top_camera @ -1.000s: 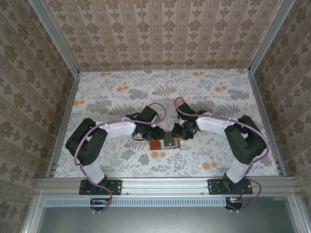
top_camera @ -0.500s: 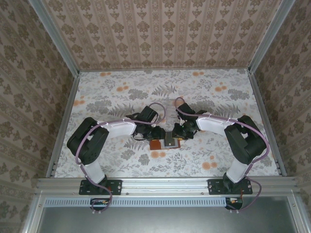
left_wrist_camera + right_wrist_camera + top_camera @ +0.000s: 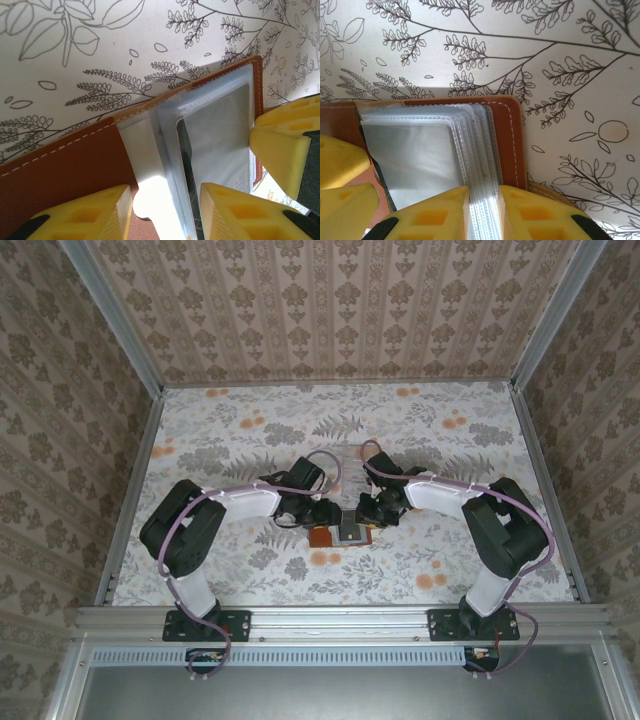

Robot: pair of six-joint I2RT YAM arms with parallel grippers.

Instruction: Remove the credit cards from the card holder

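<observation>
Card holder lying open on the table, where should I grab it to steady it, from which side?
Probably the bare brown flap of the card holder, pinned from above on the left arm's side: it lies flat, free of pockets. The clear sleeves fan loosely from the spine, so they would shift.

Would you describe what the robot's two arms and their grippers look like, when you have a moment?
The left arm and right arm each have black joints, white link covers and a lilac cable looping along them, and each stands on a black base plate. The left gripper and right gripper have blocky yellow fingers with recessed pockets and black parts behind.
</observation>
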